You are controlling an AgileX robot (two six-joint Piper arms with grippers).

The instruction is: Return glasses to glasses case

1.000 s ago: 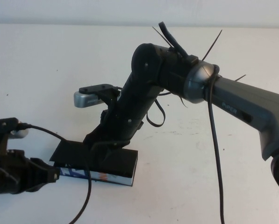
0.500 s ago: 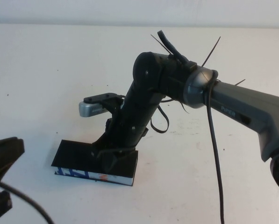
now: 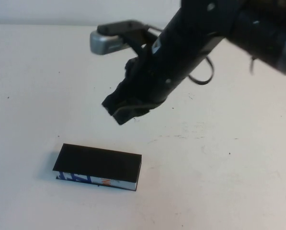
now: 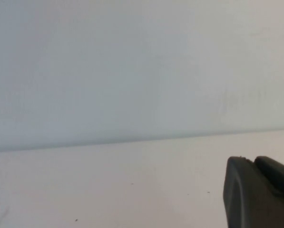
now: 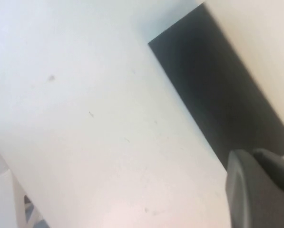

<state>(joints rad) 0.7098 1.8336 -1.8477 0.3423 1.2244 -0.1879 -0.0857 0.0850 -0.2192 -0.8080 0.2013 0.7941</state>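
Observation:
The glasses case (image 3: 97,166) lies shut on the white table at the front left, its black lid flat and its white side with blue and orange print facing me. It also shows in the right wrist view (image 5: 218,95). The glasses are hidden. My right gripper (image 3: 121,112) hangs in the air above and behind the case, apart from it, with its jaws together and empty; its fingers (image 5: 256,190) show in the right wrist view. My left gripper (image 4: 258,190) is out of the high view; its wrist view shows its jaws together over bare table.
The white table (image 3: 219,182) stretches around the case. The right arm (image 3: 205,43) and its wrist camera (image 3: 109,40) cross the upper part of the high view. A pale wall (image 4: 132,61) stands behind the table.
The right gripper has risen off the case lid and moved up and back. The left arm has withdrawn out of the high view. The case lid now lies flat and shut.

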